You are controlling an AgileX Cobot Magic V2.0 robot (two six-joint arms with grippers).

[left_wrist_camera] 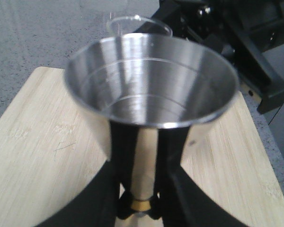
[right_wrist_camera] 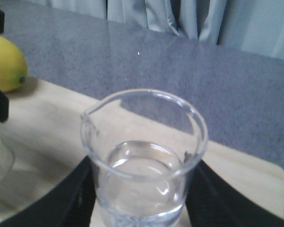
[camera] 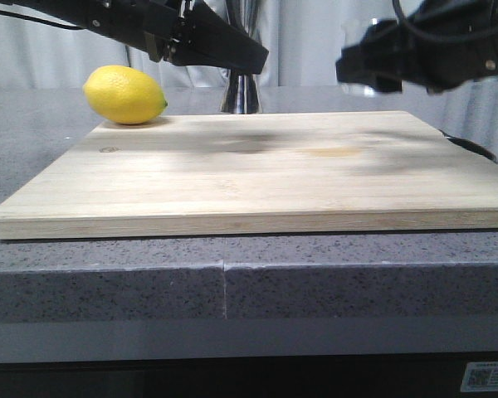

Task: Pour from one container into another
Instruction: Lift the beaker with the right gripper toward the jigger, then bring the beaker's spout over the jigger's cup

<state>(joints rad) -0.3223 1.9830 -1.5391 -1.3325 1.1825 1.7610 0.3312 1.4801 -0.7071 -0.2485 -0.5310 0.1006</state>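
The left end effector (left_wrist_camera: 138, 208) is clamped on the steel jigger (left_wrist_camera: 151, 94), upright at the far middle of the wooden board (camera: 257, 178). The right end effector (right_wrist_camera: 139, 208) grips the glass beaker (right_wrist_camera: 144, 156), raised above the board's far right. A lemon (camera: 124, 94) lies far left on the board.

Clear smooth glass beaker (right_wrist_camera: 144, 161), shiny brushed steel jigger (left_wrist_camera: 151, 90), matt pale wooden board (camera: 257, 170), speckled stone counter (camera: 108, 278).

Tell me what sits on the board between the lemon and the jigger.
Nothing: in the front view, only bare cutting board lies between the lemon and the jigger.
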